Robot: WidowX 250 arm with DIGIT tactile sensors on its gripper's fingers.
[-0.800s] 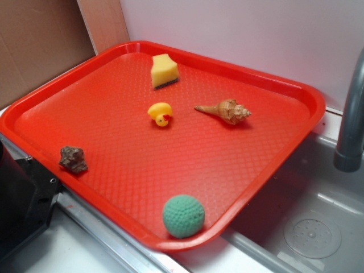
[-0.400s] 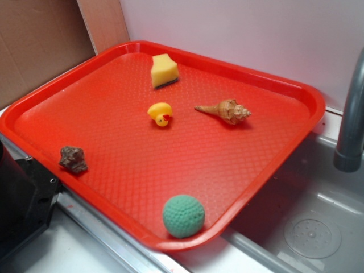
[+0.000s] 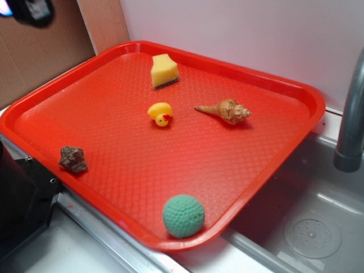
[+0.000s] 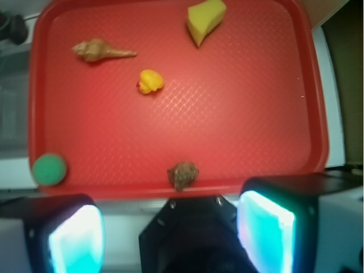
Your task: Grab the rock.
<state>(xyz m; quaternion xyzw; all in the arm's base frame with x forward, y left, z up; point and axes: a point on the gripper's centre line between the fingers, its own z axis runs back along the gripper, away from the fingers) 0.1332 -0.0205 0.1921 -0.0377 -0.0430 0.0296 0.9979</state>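
The small dark jagged rock is not yet grasped; the fingers are held apart well above the red plastic tray.

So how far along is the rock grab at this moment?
Barely started. The rock lies untouched by the red tray's near-left rim. The gripper hangs high above, fingers spread and empty. Descending, closing on the rock and lifting all remain.
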